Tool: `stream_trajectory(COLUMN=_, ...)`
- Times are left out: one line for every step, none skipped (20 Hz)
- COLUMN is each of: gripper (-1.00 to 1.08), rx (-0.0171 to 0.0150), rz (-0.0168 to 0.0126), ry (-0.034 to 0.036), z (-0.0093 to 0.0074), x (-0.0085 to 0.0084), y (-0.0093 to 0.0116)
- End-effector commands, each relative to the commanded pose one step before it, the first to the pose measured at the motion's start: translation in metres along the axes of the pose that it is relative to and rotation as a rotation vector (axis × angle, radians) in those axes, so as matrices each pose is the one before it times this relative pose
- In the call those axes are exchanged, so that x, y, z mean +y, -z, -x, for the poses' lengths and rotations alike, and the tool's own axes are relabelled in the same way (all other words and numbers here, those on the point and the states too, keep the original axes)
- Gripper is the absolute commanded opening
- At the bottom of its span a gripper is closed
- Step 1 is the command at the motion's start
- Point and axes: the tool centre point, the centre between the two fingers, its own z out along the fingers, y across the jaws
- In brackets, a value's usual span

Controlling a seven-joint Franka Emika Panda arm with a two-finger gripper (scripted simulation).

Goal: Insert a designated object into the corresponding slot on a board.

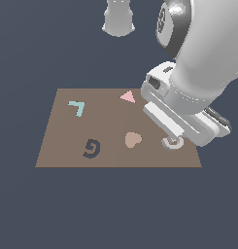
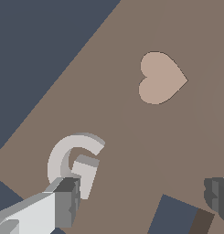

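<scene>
Wrist view: pale grey G-shaped spiral [image 2: 70,157], flat on brown board [image 2: 131,137].

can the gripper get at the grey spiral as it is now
Probably yes. The gripper hangs right over the grey spiral, fingers apart, one finger at the piece and the other well off. Nothing covers the spiral; the heart lies clear of it on the board.
</scene>
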Motion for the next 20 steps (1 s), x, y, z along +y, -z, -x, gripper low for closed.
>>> stream_trajectory(gripper=1.00, rx=0.00004, rz=-0.00086, ry=-0.06664, z=0.00155, x=-0.01182, y=-0.00678)
stream_trajectory(gripper=1.00, rx=-0.00017, rz=-0.00020, ry=-0.02304, z=0.00067, x=-0.00428, y=-0.00245)
stream_trajectory(gripper=1.00, rx=-0.00017, rz=-0.00020, ry=-0.02192, z=0.00061, x=-0.00407, y=-0.00232)
stream_trajectory(gripper=1.00, rx=-0.00017, rz=-0.00019, ry=-0.02076, z=0.00057, x=-0.00387, y=-0.00220)
stream_trajectory(gripper=1.00, rx=-0.00017, rz=-0.00018, ry=-0.01960, z=0.00051, x=-0.00365, y=-0.00207)
stream_trajectory(gripper=1.00, rx=-0.00016, rz=-0.00017, ry=-0.01845, z=0.00046, x=-0.00344, y=-0.00194)
stream_trajectory(gripper=1.00, rx=-0.00016, rz=-0.00015, ry=-0.01729, z=0.00040, x=-0.00323, y=-0.00181)
stream_trajectory(gripper=1.00, rx=-0.00015, rz=-0.00014, ry=-0.01610, z=0.00034, x=-0.00302, y=-0.00168)
stream_trajectory(gripper=1.00, rx=-0.00014, rz=-0.00013, ry=-0.01492, z=0.00029, x=-0.00281, y=-0.00155)
stream_trajectory(gripper=1.00, rx=-0.00013, rz=-0.00012, ry=-0.01372, z=0.00024, x=-0.00258, y=-0.00142)
stream_trajectory(gripper=1.00, rx=-0.00012, rz=-0.00011, ry=-0.01247, z=0.00021, x=-0.00235, y=-0.00129)
stream_trajectory(gripper=1.00, rx=-0.00011, rz=-0.00010, ry=-0.01120, z=0.00017, x=-0.00211, y=-0.00115)
stream_trajectory(gripper=1.00, rx=-0.00010, rz=-0.00008, ry=-0.00991, z=0.00013, x=-0.00188, y=-0.00101)
stream_trajectory(gripper=1.00, rx=-0.00009, rz=-0.00007, ry=-0.00862, z=0.00009, x=-0.00164, y=-0.00088)
stream_trajectory(gripper=1.00, rx=-0.00007, rz=-0.00006, ry=-0.00734, z=0.00004, x=-0.00141, y=-0.00074)
stream_trajectory(gripper=1.00, rx=-0.00006, rz=-0.00005, ry=-0.00606, z=0.00000, x=-0.00117, y=-0.00060)
stream_trajectory(gripper=1.00, rx=-0.00005, rz=-0.00004, ry=-0.00478, z=-0.00002, x=-0.00095, y=-0.00047)
stream_trajectory(gripper=1.00, rx=-0.00003, rz=-0.00003, ry=-0.00365, z=-0.00009, x=-0.00072, y=-0.00034)
stream_trajectory(gripper=1.00, rx=-0.00002, rz=-0.00002, ry=-0.00249, z=-0.00008, x=-0.00051, y=-0.00023)
stream_trajectory(gripper=1.00, rx=-0.00001, rz=-0.00001, ry=-0.00138, z=-0.00002, x=-0.00030, y=-0.00013)
